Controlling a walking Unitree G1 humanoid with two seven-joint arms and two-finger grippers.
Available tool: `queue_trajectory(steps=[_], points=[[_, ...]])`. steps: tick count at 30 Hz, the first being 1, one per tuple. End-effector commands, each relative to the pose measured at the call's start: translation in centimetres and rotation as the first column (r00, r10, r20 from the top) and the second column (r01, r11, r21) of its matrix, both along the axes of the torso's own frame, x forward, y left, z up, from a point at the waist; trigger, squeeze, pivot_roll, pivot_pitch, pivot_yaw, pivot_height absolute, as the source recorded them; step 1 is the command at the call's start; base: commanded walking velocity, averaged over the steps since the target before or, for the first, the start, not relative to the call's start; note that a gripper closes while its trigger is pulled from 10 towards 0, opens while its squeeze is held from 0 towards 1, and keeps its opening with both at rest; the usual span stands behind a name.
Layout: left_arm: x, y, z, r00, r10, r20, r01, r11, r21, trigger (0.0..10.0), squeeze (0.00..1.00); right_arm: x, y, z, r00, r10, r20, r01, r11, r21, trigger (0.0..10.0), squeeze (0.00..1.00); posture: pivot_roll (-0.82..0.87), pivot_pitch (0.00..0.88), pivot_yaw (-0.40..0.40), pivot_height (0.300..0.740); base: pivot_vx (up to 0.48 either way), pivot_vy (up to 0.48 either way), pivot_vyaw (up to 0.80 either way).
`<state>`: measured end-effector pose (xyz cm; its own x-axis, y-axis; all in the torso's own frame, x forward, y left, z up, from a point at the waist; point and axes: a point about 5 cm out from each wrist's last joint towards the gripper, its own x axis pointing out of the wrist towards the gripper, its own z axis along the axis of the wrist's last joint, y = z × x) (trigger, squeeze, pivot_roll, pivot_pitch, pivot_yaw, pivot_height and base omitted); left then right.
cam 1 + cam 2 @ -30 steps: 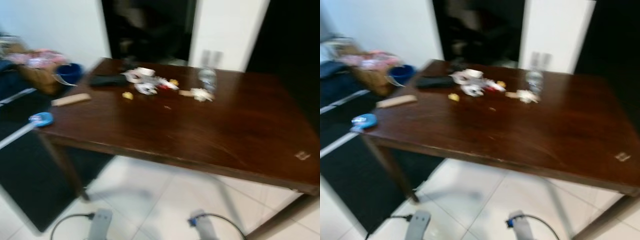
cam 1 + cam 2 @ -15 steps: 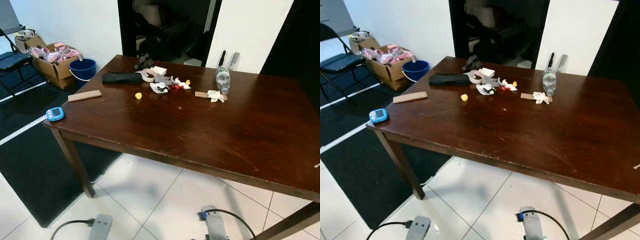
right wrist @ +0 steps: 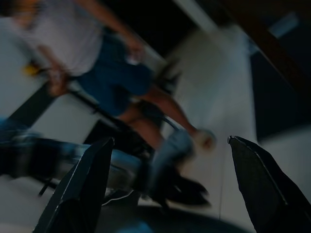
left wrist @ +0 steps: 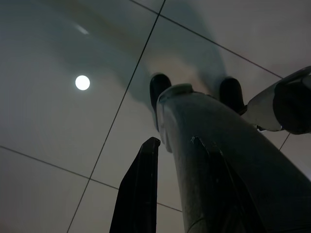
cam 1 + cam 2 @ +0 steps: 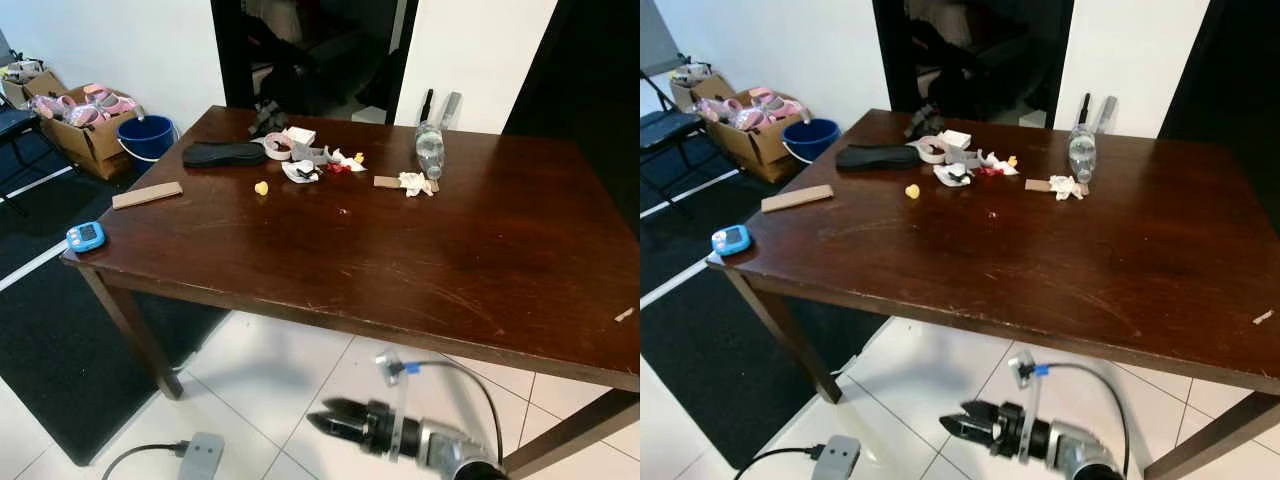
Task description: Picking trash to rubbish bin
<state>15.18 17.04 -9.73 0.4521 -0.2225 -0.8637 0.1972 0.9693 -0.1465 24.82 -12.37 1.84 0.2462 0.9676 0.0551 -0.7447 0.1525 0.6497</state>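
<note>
Trash (image 5: 318, 165) lies in a loose cluster on the far half of the bench (image 5: 400, 270), well beyond the near edge: crumpled white wrappers, a small red scrap and a yellow bit (image 5: 261, 187), with a crumpled tissue (image 5: 412, 183) further toward the clear plastic bottle (image 5: 428, 150). It looks left where someone dropped it after eating, so nothing is gathered or held yet.

Nearest the camera, the right tool (image 5: 335, 421) is held in front of the bench, about level with its top and seen against the white floor tiles, on a forearm lying almost level and pointing toward the robot's left. Its two black fingers are spread apart in the right wrist view and grip nothing. I judge this a carrying pose for the approach, not a reach. The left tool (image 4: 146, 194) points down at the tiles beside the robot's leg; whether its fingers are apart I cannot tell.

On the bench's left corner sits a blue timer (image 5: 85, 236), then a wooden block (image 5: 147, 194), then a flat black pouch (image 5: 223, 153) beside the trash. Past the bench's far left corner stand a blue bucket (image 5: 145, 137) and a cardboard box (image 5: 80, 125), with a dark doorway behind.
</note>
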Motion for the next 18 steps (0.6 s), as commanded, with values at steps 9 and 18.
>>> queue_trajectory(steps=[9,18], points=[[-0.3,0.8,-0.1,1.000,0.009,-0.014,-0.009,1.000,0.016,10.0,0.00,1.8,0.9,6.3,0.976,0.016,0.218,-0.082,0.951,0.298,10.0,0.00,-0.01,0.046,0.021,0.740,0.262,0.000,0.00],[-0.5,1.0,-0.1,1.000,0.009,-0.018,-0.009,1.000,0.019,10.0,0.00,3.9,-0.6,17.2,0.867,-0.218,0.448,-0.119,0.782,0.612,10.0,0.00,-0.01,0.048,0.021,0.740,0.272,0.000,0.00]])
